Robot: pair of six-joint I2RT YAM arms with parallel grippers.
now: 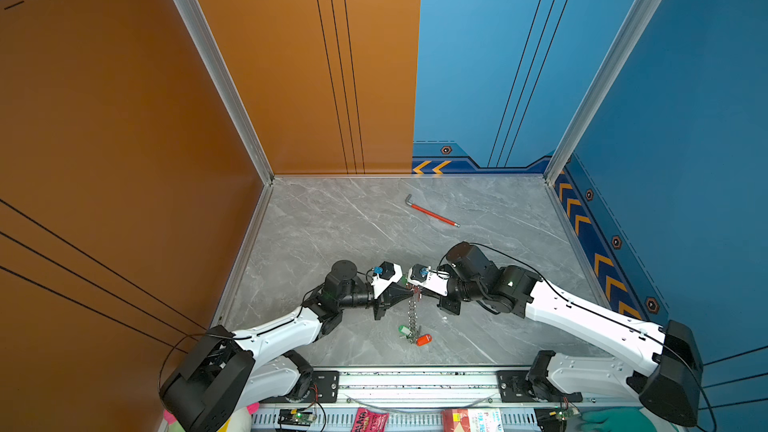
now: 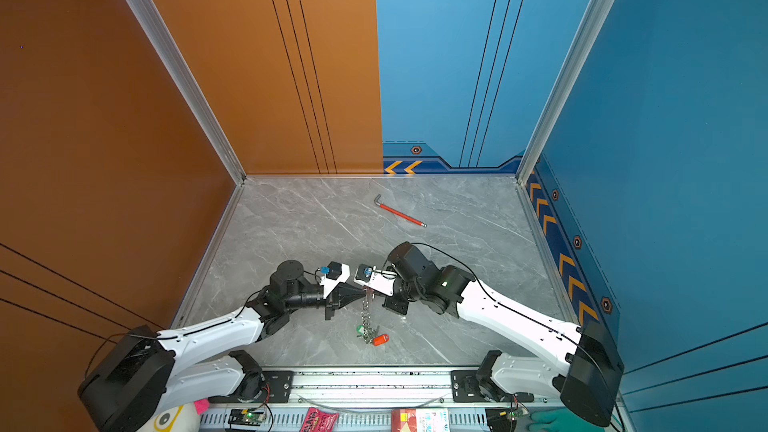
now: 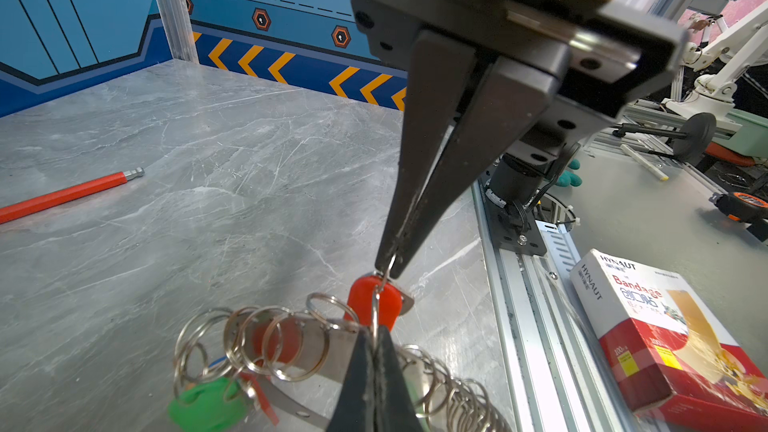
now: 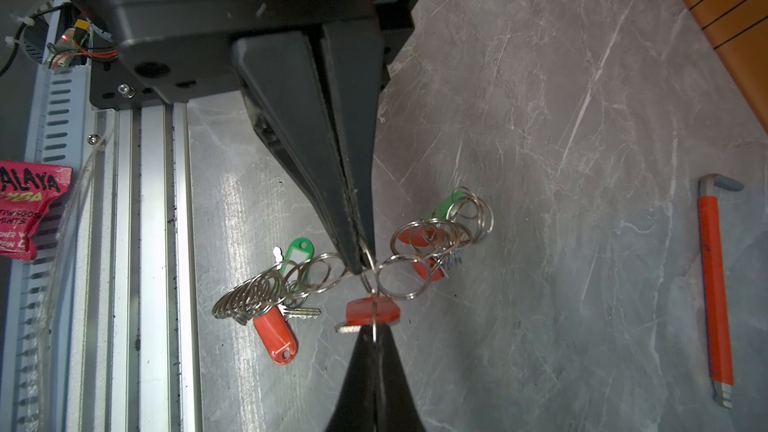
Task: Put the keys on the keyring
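Note:
Both grippers meet tip to tip above the middle of the table. The keyring (image 1: 412,317) hangs from them as a chain of rings down to the tabletop; in the left wrist view its grey band (image 3: 316,351) shows. My left gripper (image 3: 376,336) is shut on a thin ring of that chain. My right gripper (image 4: 375,336) is shut on the thin ring of an orange-tagged key (image 4: 372,311), which dangles between the tips. An orange-tagged key (image 4: 276,338) and a green-tagged key (image 4: 297,255) lie on the table on the chain's low end. In a top view the left gripper (image 2: 363,290) and the right gripper (image 2: 370,290) almost touch.
A red-sleeved hex wrench (image 1: 432,214) lies far back on the grey marble table, well apart from the arms. Orange and blue walls close three sides. A metal rail (image 1: 415,380) runs along the front edge, with a bandage box (image 3: 665,334) and a red packet (image 4: 29,209) beyond it.

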